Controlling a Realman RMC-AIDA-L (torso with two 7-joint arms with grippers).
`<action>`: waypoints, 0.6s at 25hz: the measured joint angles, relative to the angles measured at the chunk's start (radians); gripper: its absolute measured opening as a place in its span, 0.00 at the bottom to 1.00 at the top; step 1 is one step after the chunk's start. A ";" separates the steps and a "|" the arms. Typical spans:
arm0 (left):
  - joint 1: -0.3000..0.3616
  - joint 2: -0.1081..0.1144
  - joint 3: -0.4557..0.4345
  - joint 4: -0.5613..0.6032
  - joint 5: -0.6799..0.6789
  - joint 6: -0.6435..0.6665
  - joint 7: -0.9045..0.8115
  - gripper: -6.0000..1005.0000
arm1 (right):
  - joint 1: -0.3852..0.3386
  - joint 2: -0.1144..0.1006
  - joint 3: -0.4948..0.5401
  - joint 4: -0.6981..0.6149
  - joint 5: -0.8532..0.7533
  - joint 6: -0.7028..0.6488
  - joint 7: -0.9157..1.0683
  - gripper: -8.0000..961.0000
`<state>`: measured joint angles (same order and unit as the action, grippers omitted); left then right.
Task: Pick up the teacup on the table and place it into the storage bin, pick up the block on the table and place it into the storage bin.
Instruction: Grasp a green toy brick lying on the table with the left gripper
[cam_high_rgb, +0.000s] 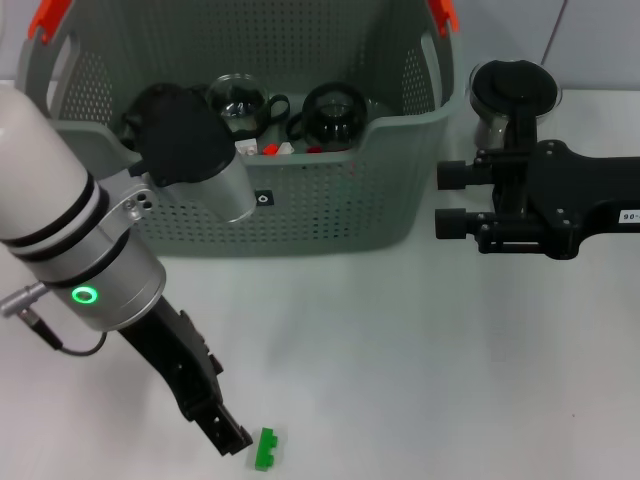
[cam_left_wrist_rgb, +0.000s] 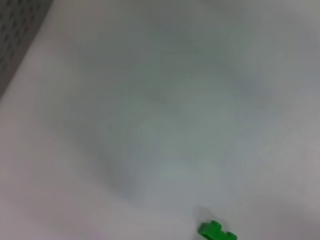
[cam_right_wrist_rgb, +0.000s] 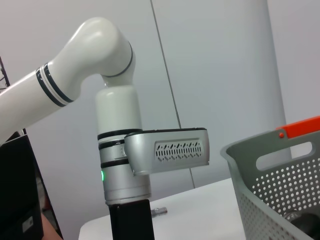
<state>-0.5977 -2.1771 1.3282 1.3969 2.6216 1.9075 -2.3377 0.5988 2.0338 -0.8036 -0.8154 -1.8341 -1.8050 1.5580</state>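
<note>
Storage bin (cam_high_rgb: 330, 215): a big grey-green plastic basket, walls full of small round holes, orange-red handle tops at its far corners, a small black label on the near wall. It sits at the far middle of the white table (cam_high_rgb: 400, 360).
Inside the bin: two glass teacups with dark handles, one (cam_high_rgb: 238, 102) left of the other (cam_high_rgb: 335, 113), plus small red and white bits behind the near wall.
Block (cam_high_rgb: 265, 450): a small bright green toy brick with notched edges, lying flat on the table near its front edge, well apart from the bin. The left wrist view shows it (cam_left_wrist_rgb: 216, 231) alone on bare white surface.
Left gripper (cam_high_rgb: 228, 432): low over the table at the front left, its black tip just beside the block on the block's left side. I cannot tell whether its fingers are spread or closed.
Right gripper (cam_high_rgb: 455, 198): hanging to the right of the bin, pointing toward the bin's wall, its two black fingers held apart with nothing between them.
Glass pot (cam_high_rgb: 512, 95): dark-lidded, standing on the table behind the right gripper, just beside the bin's right end.
</note>
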 joint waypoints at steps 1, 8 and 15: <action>-0.003 0.001 0.000 -0.006 0.000 -0.006 0.016 0.96 | 0.000 0.000 0.002 0.000 0.001 0.000 0.000 0.66; -0.043 0.010 0.001 -0.073 0.013 -0.074 0.215 0.96 | 0.005 0.003 0.030 0.000 0.005 0.003 0.010 0.66; -0.100 0.012 0.041 -0.140 0.031 -0.115 0.353 0.95 | 0.008 0.010 0.086 0.037 0.014 0.003 0.015 0.66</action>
<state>-0.6977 -2.1654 1.3691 1.2568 2.6522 1.7922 -1.9842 0.6063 2.0437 -0.7180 -0.7780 -1.8199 -1.8022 1.5735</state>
